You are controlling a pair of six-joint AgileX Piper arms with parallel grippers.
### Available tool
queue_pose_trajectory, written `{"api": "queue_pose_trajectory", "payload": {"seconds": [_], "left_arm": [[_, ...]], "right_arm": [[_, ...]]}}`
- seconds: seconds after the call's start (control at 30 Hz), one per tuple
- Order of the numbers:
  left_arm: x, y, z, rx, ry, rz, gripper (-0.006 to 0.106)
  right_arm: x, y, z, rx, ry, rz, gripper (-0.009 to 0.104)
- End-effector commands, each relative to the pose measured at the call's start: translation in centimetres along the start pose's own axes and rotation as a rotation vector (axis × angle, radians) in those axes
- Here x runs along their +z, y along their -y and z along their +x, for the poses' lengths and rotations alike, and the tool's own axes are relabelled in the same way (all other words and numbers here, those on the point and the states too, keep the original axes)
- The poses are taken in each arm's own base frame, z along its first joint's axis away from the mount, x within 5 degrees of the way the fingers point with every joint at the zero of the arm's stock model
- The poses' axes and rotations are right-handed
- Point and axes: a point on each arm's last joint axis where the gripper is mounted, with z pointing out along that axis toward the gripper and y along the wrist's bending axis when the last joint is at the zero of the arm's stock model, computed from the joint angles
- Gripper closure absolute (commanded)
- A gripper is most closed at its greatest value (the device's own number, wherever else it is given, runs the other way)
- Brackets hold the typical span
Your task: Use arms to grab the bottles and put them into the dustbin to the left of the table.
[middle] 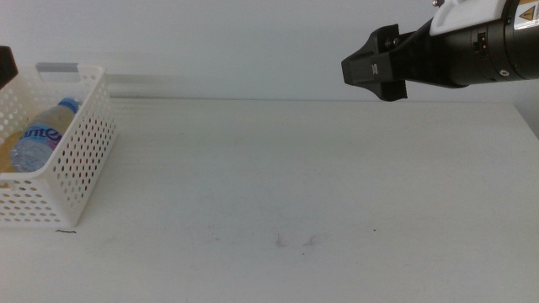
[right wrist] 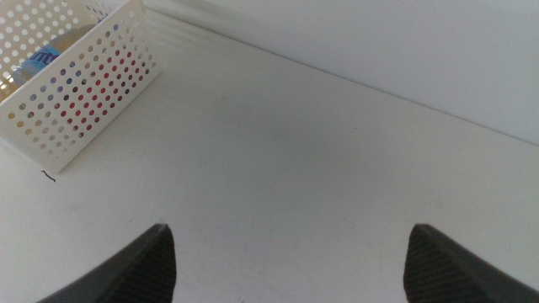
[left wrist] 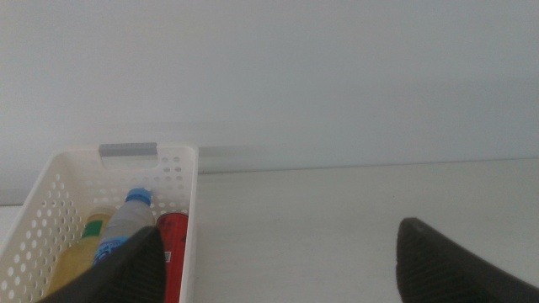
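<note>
Three containers: all lie inside the dustbin point(left wrist: 181, 181) at the left end of the table point(middle: 295, 177)
Dustbin: white perforated basket with a grey strip on its far rim, standing on the tabletop close to the left edge; part of it is cut off by the middle view's left border
Water bottle point(middle: 42, 135): clear, blue label and blue cap, lying tilted with its cap toward the far rim
Juice bottle point(left wrist: 80, 252): yellow, green label, beside the water bottle on the side away from the open table
Soda can point(left wrist: 173, 248): red, against the basket wall nearest the open table
Right gripper point(middle: 370, 69): held high over the far right part of the table, pointing toward the dustbin but well apart from it; fingers spread wide with nothing between them
Left gripper point(left wrist: 278, 257): near the dustbin, looking over its near rim; fingers spread wide, nothing between them
Open room: the tabletop from the dustbin wall to the right edge shows only faint grey scuff marks point(middle: 295, 241) near the front
Far edge: table meets a plain pale wall point(middle: 253, 42)
</note>
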Motion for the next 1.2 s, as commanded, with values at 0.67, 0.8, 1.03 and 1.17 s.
{"api": "queue_pose_trajectory", "payload": {"seconds": [0.67, 0.8, 1.03, 1.17], "left_arm": [[-2.4, -1.2, 14.7, -0.090, 0.217, -0.025, 0.007], [-2.6, -1.5, 17.4, -0.098, 0.242, -0.065, 0.007], [-1.0, -1.9, 20.2, -0.087, 0.173, -0.088, 0.007], [-0.6, -2.0, 21.0, -0.082, 0.157, -0.093, 0.007]], "right_arm": [[-7.7, 6.0, 14.1, 0.144, 0.477, 0.258, 0.014], [-8.6, 6.2, 20.5, 0.131, 0.452, 0.365, 0.014], [-8.3, 6.0, 27.9, 0.134, 0.490, 0.482, 0.014], [-8.1, 5.9, 29.4, 0.129, 0.537, 0.502, 0.014]]}}
